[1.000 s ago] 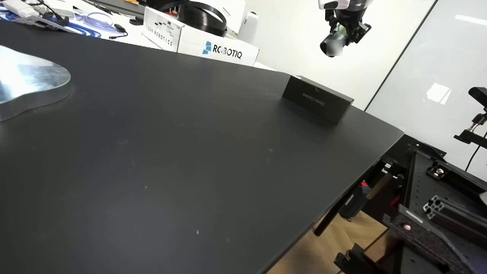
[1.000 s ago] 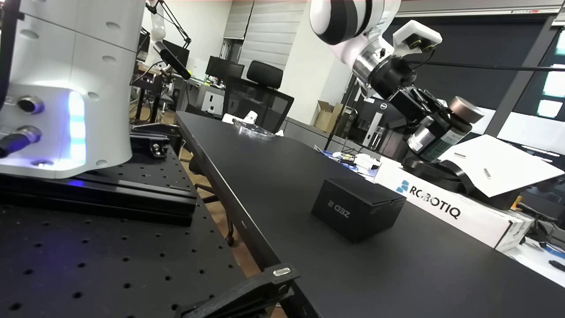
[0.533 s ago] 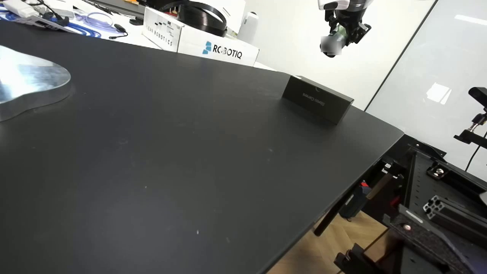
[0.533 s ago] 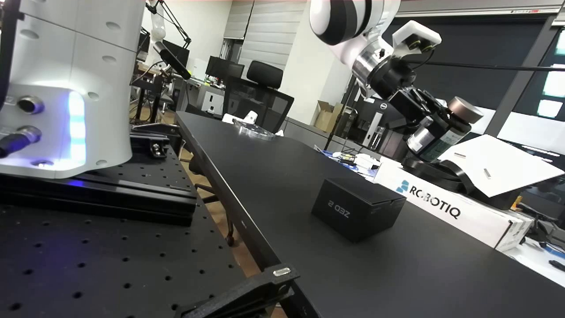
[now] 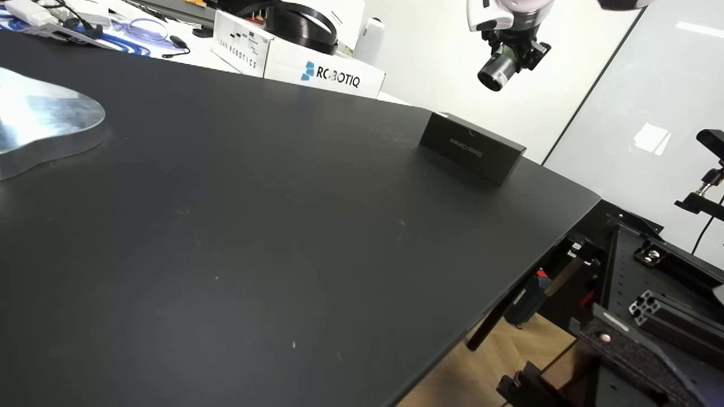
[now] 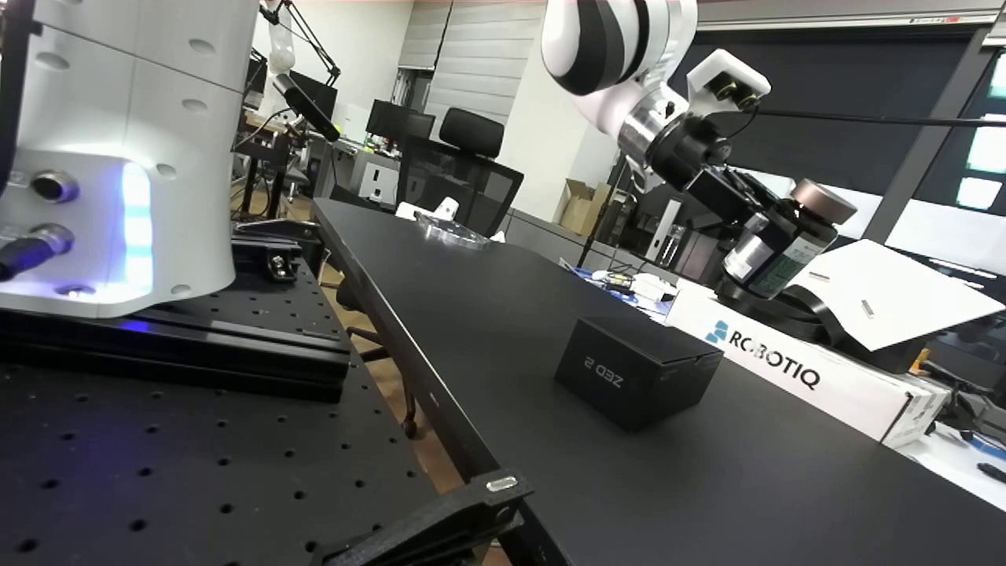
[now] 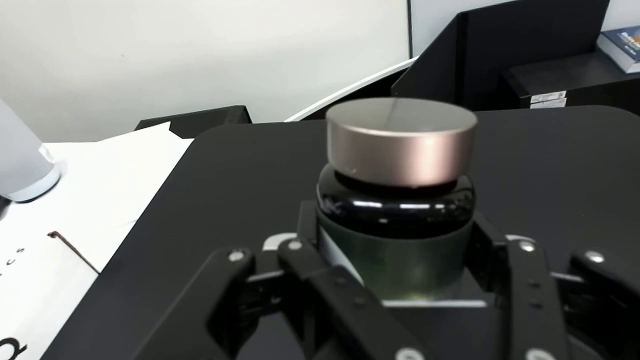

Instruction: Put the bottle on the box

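Observation:
The dark bottle (image 6: 778,253), with a coppery cap and a pale band, is held in the air, tilted, in both exterior views. It fills the middle of the wrist view (image 7: 400,210), cap toward the top. My gripper (image 7: 397,237) is shut on its sides, with fingers (image 7: 306,225) around the labelled middle; the gripper also shows in an exterior view (image 6: 774,211). The small black box (image 5: 472,147) stands on the dark tabletop; in an exterior view (image 6: 621,373) its lid is shut. The bottle is higher than the box and apart from it. The box is out of the wrist view.
A white box with blue lettering (image 5: 325,70) stands along the table's side, with a black ring (image 5: 300,28) and papers on it. A clear shiny slab (image 5: 48,113) lies on the table (image 5: 254,226). A grey cylinder (image 7: 22,155) shows in the wrist view.
Over the last half second my arm and gripper, with the bottle, have come down slightly. The bottle stays in the grip. The box has not moved.

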